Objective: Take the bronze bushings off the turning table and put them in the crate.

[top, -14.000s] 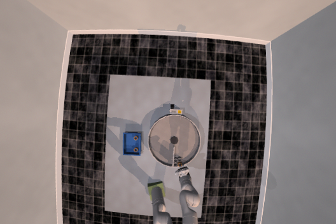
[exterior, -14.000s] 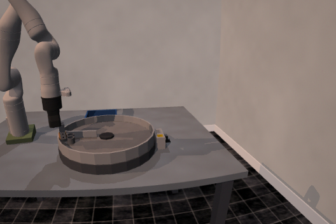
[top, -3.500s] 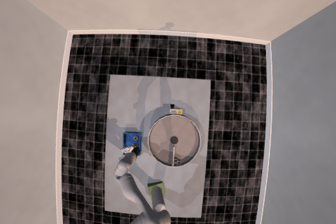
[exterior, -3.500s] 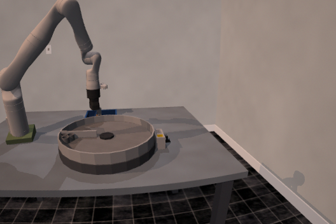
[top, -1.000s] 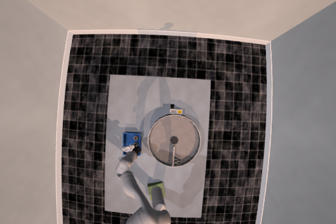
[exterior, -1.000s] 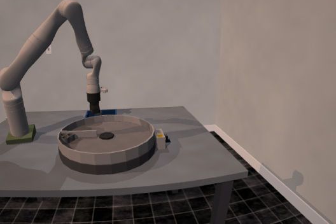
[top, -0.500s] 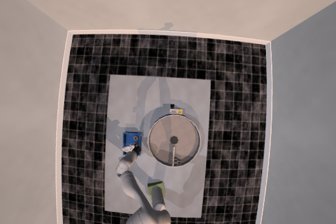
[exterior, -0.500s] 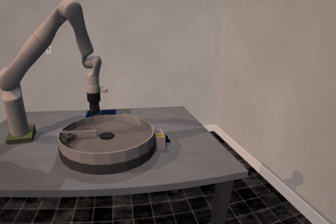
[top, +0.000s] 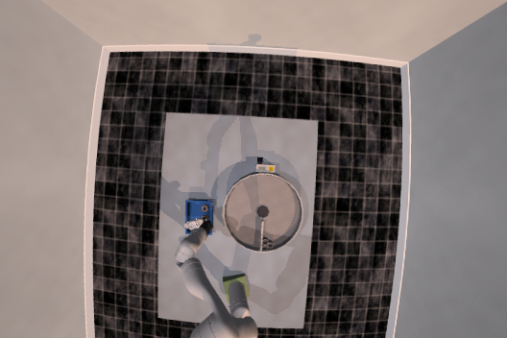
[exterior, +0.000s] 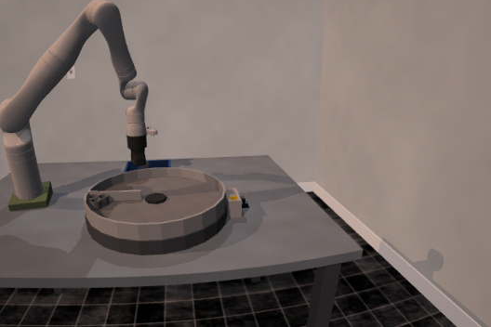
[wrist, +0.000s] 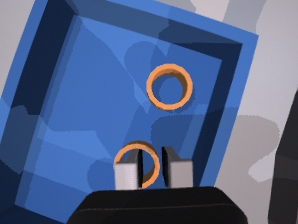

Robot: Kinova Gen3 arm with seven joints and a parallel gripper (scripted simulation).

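Observation:
The blue crate (top: 193, 208) (exterior: 161, 163) (wrist: 95, 75) stands left of the turning table (top: 283, 195) (exterior: 191, 191) in the top view. One bronze bushing (wrist: 170, 69) stands upright in the crate, clear of my gripper (wrist: 152, 160) (exterior: 139, 164). A second bronze bushing (wrist: 136, 144) is also in the crate, at the fingers. My gripper is partly open; its left finger is over the ring's opening and the right finger is just outside, with the ring's wall between them, not clamped. Several grey steel bushings (top: 267, 244) (exterior: 99, 200) stand on the turning table; no bronze one shows there.
A thin straight bar (top: 262, 233) (exterior: 123, 195) runs from near the turning table's dark hub (top: 262, 211) (exterior: 155, 198) to its rim, beside the steel bushings. A small white box with a yellow patch (top: 265, 168) (exterior: 235, 205) stands at the rim. The crate's walls surround my fingers.

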